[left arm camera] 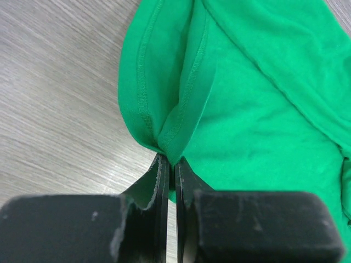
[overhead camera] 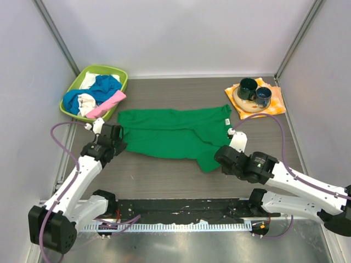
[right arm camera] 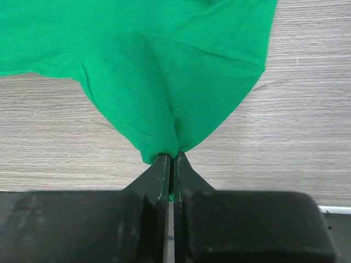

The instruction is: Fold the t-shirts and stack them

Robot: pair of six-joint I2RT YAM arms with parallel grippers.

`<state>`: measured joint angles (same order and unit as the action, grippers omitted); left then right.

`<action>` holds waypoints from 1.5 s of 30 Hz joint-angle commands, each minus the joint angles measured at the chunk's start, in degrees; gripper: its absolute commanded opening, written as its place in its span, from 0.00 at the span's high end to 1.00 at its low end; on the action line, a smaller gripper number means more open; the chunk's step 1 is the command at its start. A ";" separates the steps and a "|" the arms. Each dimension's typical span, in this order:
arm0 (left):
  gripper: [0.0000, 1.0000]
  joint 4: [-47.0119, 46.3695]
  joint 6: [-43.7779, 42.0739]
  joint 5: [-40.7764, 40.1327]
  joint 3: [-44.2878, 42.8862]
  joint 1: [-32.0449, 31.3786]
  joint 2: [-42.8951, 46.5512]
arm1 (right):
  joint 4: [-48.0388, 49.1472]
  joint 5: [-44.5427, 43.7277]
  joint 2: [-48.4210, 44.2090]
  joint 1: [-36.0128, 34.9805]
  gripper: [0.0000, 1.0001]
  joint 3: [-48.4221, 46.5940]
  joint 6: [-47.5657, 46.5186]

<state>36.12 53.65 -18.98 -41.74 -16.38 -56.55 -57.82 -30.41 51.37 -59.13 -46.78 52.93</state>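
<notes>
A large green t-shirt (overhead camera: pixel 170 134) lies spread across the middle of the table, its small white tag (overhead camera: pixel 226 121) near the right end. My left gripper (overhead camera: pixel 117 141) is shut on the shirt's left hemmed edge (left arm camera: pixel 164 137), the cloth bunched between the jaws. My right gripper (overhead camera: pixel 219 159) is shut on the shirt's lower right corner (right arm camera: pixel 164 139), which puckers into the closed jaws. Blue (overhead camera: pixel 101 90), white (overhead camera: pixel 88 104) and pink (overhead camera: pixel 107 105) t-shirts lie heaped in the basket at the back left.
A lime-green plastic basket (overhead camera: pixel 122 74) stands at the back left. At the back right, an orange-and-white checkered cloth (overhead camera: pixel 277 101) carries a plate (overhead camera: pixel 241 104) with two dark mugs (overhead camera: pixel 248 87). Side walls close in on both sides.
</notes>
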 commanded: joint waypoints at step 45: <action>0.92 -1.23 -4.25 -3.78 -23.57 4.69 -28.25 | 27.32 11.60 32.99 32.24 0.99 -26.60 -26.21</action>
<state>36.82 50.30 -21.28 -63.57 -13.52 -82.06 -34.50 -20.60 82.83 -28.36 -70.24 28.27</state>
